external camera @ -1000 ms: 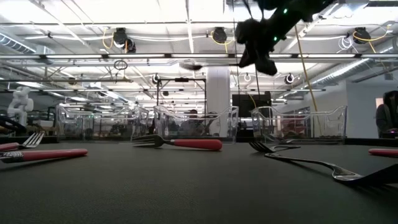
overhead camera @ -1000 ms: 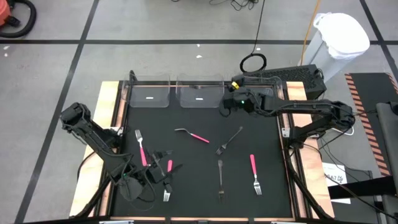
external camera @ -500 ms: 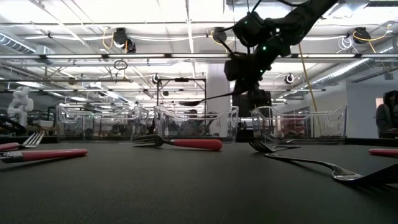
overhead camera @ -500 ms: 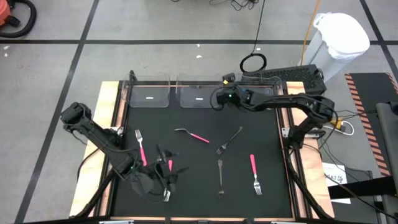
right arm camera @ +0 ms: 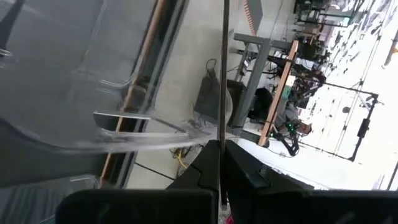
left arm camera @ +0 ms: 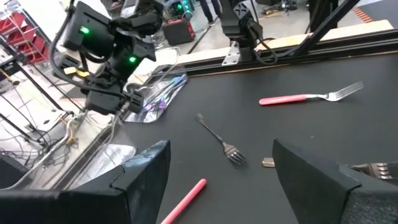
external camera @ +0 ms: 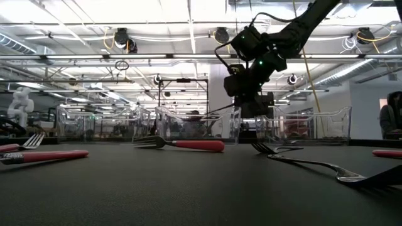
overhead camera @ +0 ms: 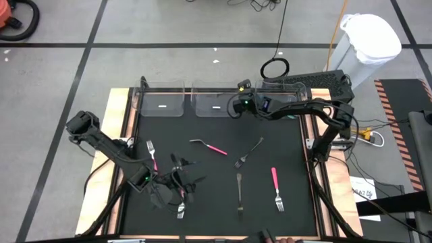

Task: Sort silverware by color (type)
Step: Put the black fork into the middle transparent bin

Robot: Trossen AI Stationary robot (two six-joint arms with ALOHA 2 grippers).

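Black and slim, a utensil handle (right arm camera: pixel 223 68) stands pinched between the closed fingers of the right gripper (external camera: pixel 251 103), which hangs over the clear bins (overhead camera: pixel 216 102) at the table's far edge. Whether it is a fork or a spoon, I cannot tell. Across the mat, the left gripper (overhead camera: pixel 172 190) hovers with fingers spread wide and empty above a pink fork (overhead camera: pixel 182 198) near the front left.

Sorting looks barely under way: a pink fork (overhead camera: pixel 208 146), two dark forks (overhead camera: pixel 249 153) and (overhead camera: pixel 239 196), and pink forks (overhead camera: pixel 276 188) and (overhead camera: pixel 152 158) lie loose on the mat. Nothing blocks the bins; the crowded front-left cluster could hamper a clean pick.
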